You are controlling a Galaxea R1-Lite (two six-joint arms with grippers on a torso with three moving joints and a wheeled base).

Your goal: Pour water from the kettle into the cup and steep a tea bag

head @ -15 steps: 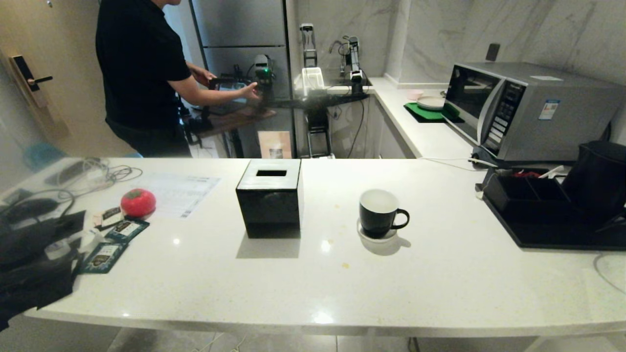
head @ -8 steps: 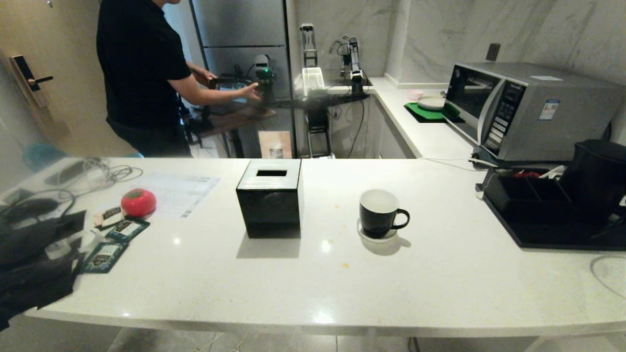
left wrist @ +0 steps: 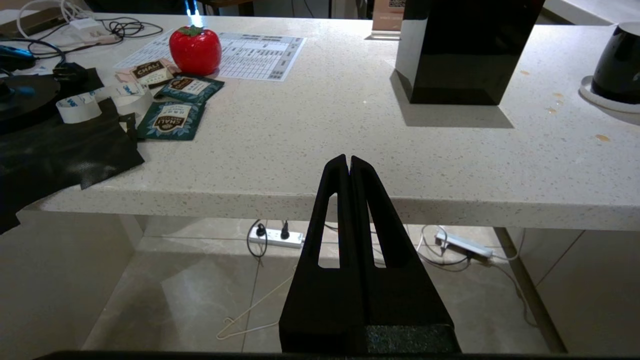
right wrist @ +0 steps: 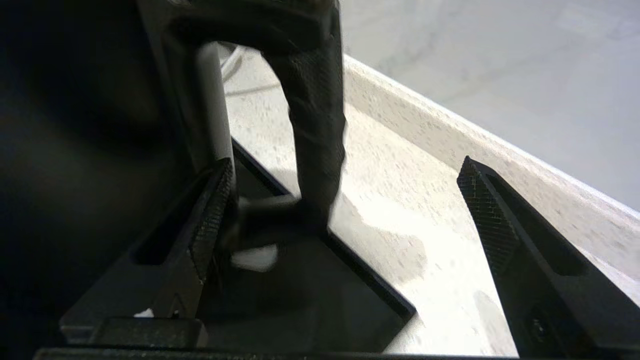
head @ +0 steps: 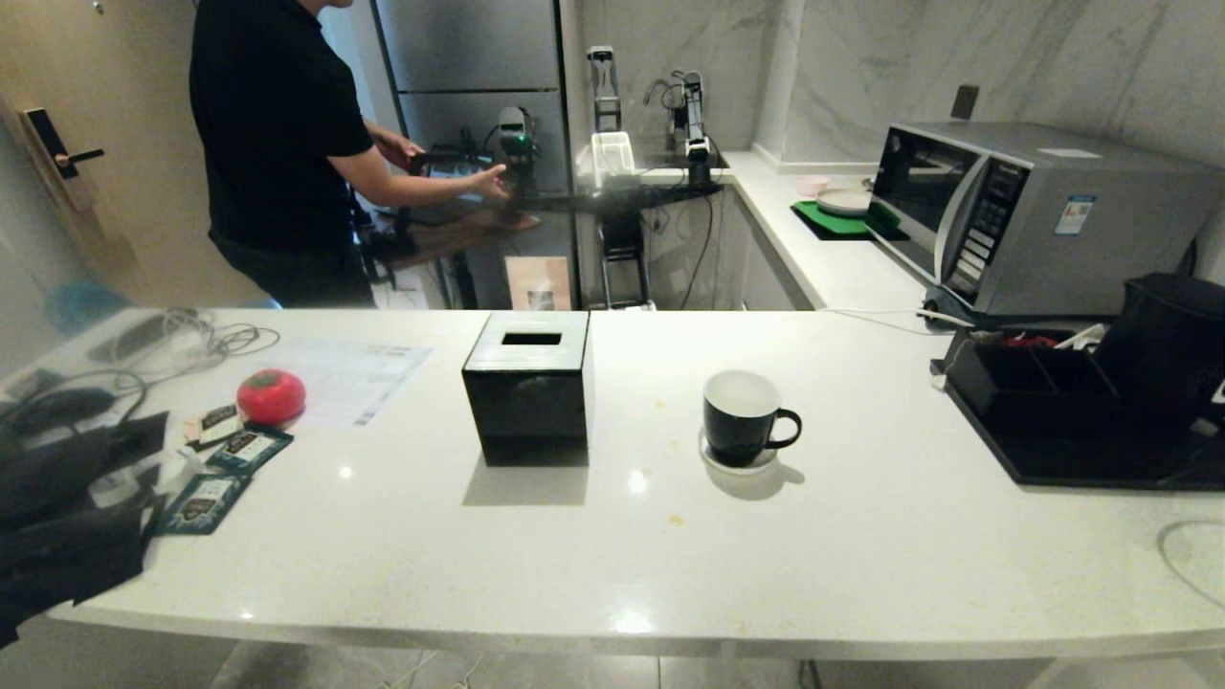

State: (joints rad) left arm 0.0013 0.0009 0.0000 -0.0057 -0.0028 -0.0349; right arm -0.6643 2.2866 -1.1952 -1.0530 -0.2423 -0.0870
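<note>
The matte black kettle [head: 1169,344] stands on a black tray [head: 1043,457] at the counter's far right. In the right wrist view its handle [right wrist: 316,125] rises between my right gripper's [right wrist: 350,215] jaws. They are open and wide apart, and the handle is close to one finger [right wrist: 212,220], apart from the other. The glossy black cup [head: 742,418] with its white inside sits on a small saucer at mid-counter. My left gripper [left wrist: 349,161] is shut and empty, parked higher than the counter's front edge. The tea bag is in a sachet at the far left.
A black square box [head: 528,388] with a slotted top stands left of the cup. A microwave [head: 1034,215] is behind the tray. At the far left lie a red ball [head: 271,396], teal sachets [head: 206,500], black cloth [head: 57,536] and cables. A person [head: 278,144] stands beyond the counter.
The dark shape beside the kettle at the head view's right edge has drawn back out of sight. The kettle has hardly shifted, and the cup and left gripper are unmoved.
</note>
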